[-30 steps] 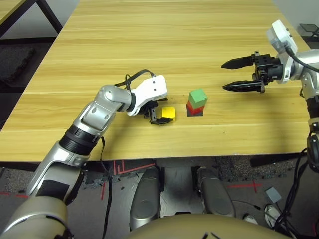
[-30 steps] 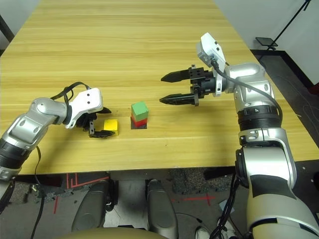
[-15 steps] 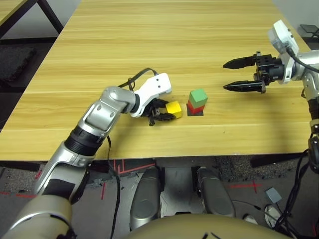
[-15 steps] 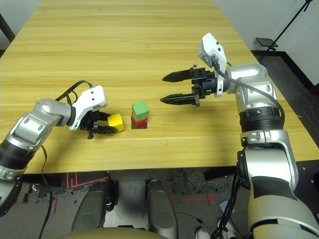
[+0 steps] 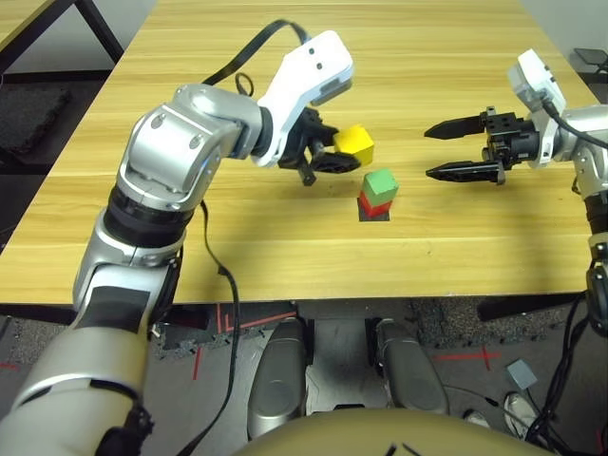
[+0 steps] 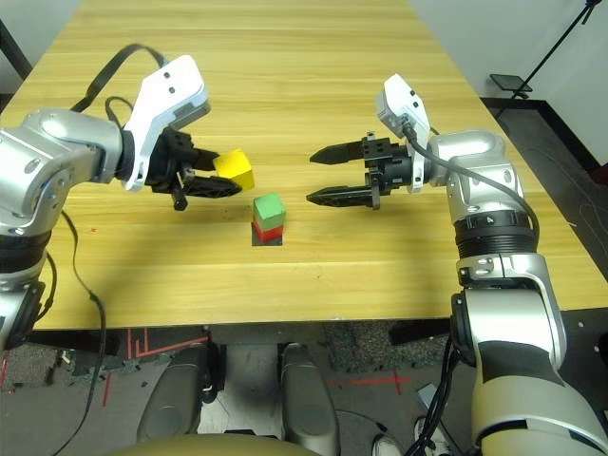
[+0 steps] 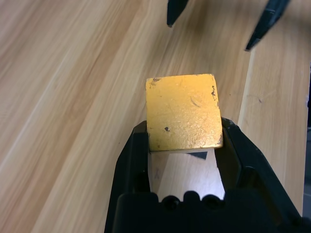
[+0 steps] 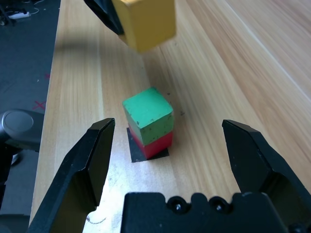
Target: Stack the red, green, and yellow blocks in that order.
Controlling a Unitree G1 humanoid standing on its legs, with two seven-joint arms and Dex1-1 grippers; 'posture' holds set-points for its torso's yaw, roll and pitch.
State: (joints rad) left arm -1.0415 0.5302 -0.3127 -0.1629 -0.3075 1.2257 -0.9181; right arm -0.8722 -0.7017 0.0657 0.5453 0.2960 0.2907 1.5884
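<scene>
My left gripper (image 5: 347, 154) is shut on the yellow block (image 5: 354, 142), held in the air just left of and above the stack. The green block (image 5: 380, 185) sits on the red block (image 5: 370, 203), which rests on a flat black square patch (image 5: 372, 213) on the table. In the left wrist view the yellow block (image 7: 183, 111) fills the gap between the black fingers (image 7: 136, 160). My right gripper (image 5: 458, 149) hovers open to the right of the stack, fingers pointing at it; its wrist view shows the green block (image 8: 148, 113) over the red block (image 8: 153, 141).
The wooden table (image 5: 285, 247) stretches wide around the stack. Its front edge (image 5: 380, 299) lies close below the blocks. A black cable (image 5: 252, 52) loops over my left wrist.
My left gripper closed on the yellow block, lifted it off the table and carried it up and to the right, toward the stack. The right gripper stayed almost still.
</scene>
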